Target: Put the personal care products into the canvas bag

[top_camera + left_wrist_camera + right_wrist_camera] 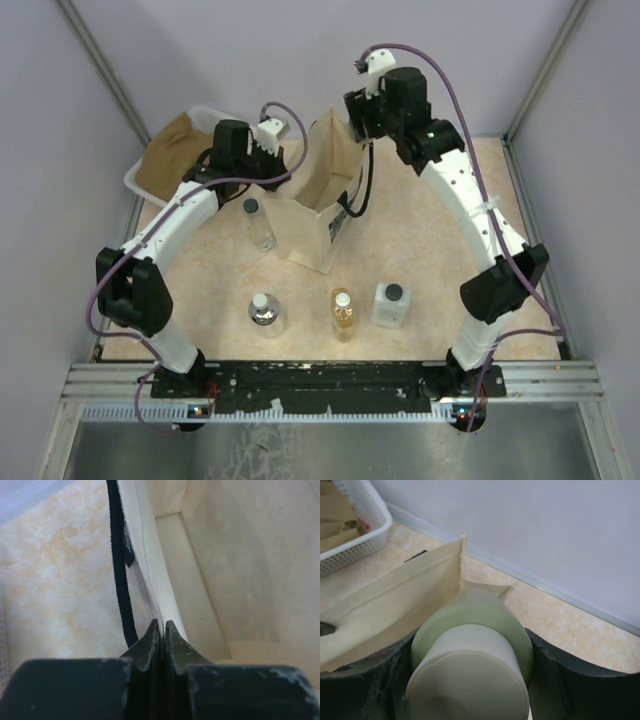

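The canvas bag (322, 195) stands upright mid-table with its mouth open, and the left gripper (161, 630) has its fingers pinched on the bag's left rim. Over the far edge, the right gripper (470, 680) clasps the olive-green bottle (470, 625). The slim clear bottle (258, 222) sits just left of the bag. The silvery bottle (265, 310), amber bottle (343, 313) and square bottle (390, 304) line up nearer the bases.

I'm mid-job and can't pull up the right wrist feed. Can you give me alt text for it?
The right arm's fingers clamp an olive-green bottle, seen cream cap first, at the rim of the open beige canvas bag. A white mesh basket holding brown cloth sits at upper left, with a pale wall behind.
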Robot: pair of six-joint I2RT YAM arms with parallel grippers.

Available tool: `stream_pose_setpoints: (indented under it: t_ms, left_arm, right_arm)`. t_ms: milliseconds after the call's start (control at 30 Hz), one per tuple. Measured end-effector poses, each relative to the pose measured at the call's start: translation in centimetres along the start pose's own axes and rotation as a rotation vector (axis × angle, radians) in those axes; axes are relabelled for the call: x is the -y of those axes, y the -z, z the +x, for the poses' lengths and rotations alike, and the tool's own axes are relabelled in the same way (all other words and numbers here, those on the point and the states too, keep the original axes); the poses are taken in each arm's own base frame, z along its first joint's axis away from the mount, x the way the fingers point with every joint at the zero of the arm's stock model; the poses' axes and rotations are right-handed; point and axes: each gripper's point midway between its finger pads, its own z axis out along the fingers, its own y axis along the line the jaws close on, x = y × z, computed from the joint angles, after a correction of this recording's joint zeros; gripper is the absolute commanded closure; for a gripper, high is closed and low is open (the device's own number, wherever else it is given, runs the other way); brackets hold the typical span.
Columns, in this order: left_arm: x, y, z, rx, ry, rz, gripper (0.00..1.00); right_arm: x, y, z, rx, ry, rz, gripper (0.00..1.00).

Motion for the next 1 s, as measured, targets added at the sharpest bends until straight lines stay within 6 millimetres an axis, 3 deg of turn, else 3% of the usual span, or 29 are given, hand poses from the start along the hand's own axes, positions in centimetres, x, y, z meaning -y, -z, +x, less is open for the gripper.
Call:
stream_pose_setpoints:
  t_ms: [200, 367, 467, 633, 800, 1000]
  left_arm:
    - [-0.3, 0.0, -0.1, 0.005, -0.008, -0.017, 1.00]
    - [-0.3, 0.0, -0.2, 0.007, -0.009, -0.014, 1.00]
    - [-0.2, 0.0, -0.2, 0.007, -0.008, -0.010, 1.00]
    - [0.0, -0.1, -0.1, 0.009, -0.005, -0.001, 1.00]
    - [0.2, 0.3, -0.2, 0.017, -0.007, 0.008, 1.00]
    - [0.6, 1.3, -0.3, 0.016, -0.006, 0.009, 1.00]
  right_arm:
    - [-3.6, -1.3, -1.4, 0.048, 0.024, -0.111, 1.00]
    - [-5.6, -3.7, -0.6, 0.047, 0.033, -0.153, 1.00]
    - [-6.6, -5.6, 1.2, 0.006, 0.039, -0.170, 1.00]
    - [-8.0, -9.1, 5.9, -0.092, 0.042, -0.188, 1.00]
    - [-8.7, -11.2, 10.6, -0.177, 0.048, -0.185, 1.00]
    - [-9.2, -14.5, 14.6, -0.224, 0.064, -0.166, 1.00]
